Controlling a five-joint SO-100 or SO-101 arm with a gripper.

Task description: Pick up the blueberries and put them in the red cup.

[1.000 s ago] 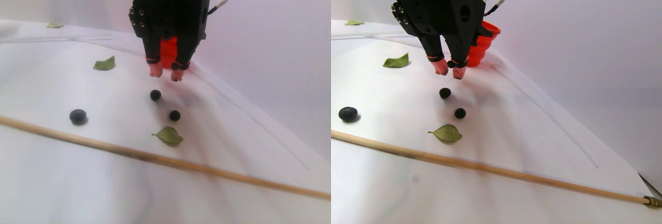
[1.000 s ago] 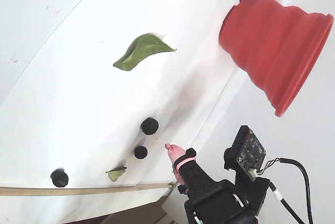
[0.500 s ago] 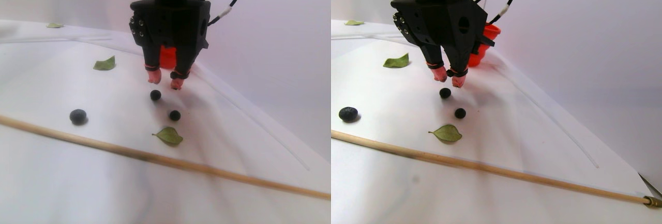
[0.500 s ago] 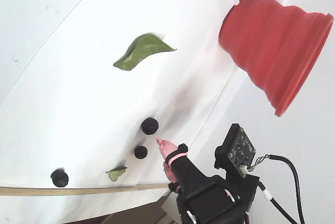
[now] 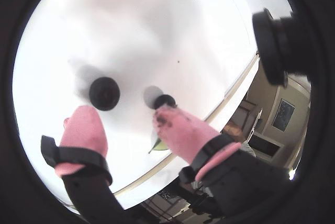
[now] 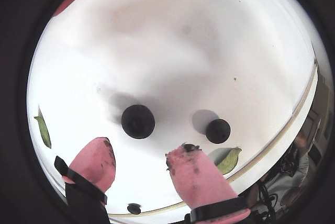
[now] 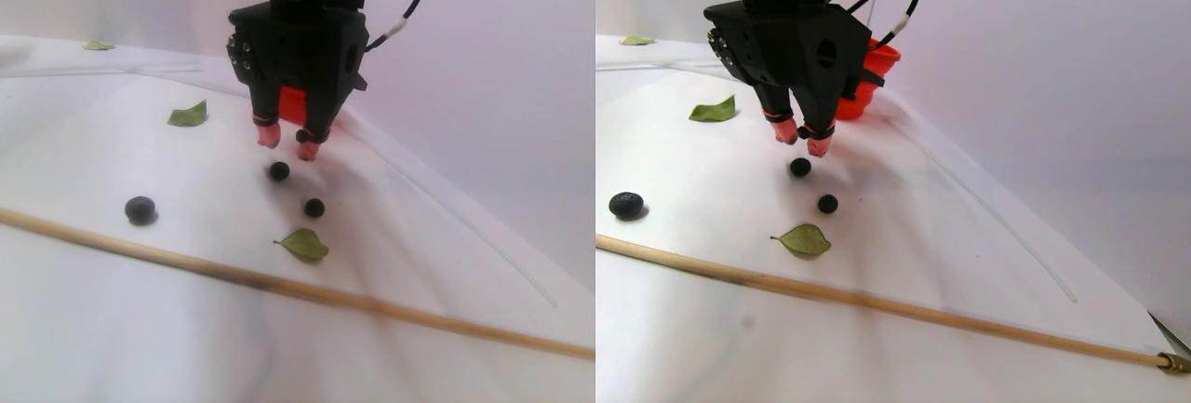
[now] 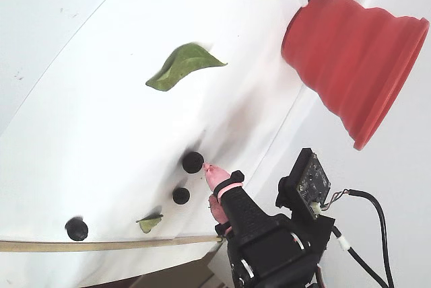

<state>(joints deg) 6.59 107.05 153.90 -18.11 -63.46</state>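
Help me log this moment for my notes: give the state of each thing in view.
gripper: open, empty, hovering over the nearest blueberry.
nearest blueberry: loose on the white sheet, ahead of the fingertips, not gripped.
second blueberry: loose on the sheet.
third blueberry: loose, apart near the wooden stick.
red cup: standing on the sheet; inside not visible.

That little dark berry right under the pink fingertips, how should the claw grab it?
Straight down from above, probably. The blueberry is round and lies alone on the white sheet, so no side differs. The gripper is open above it; its fingertips should close across the berry's widest middle.
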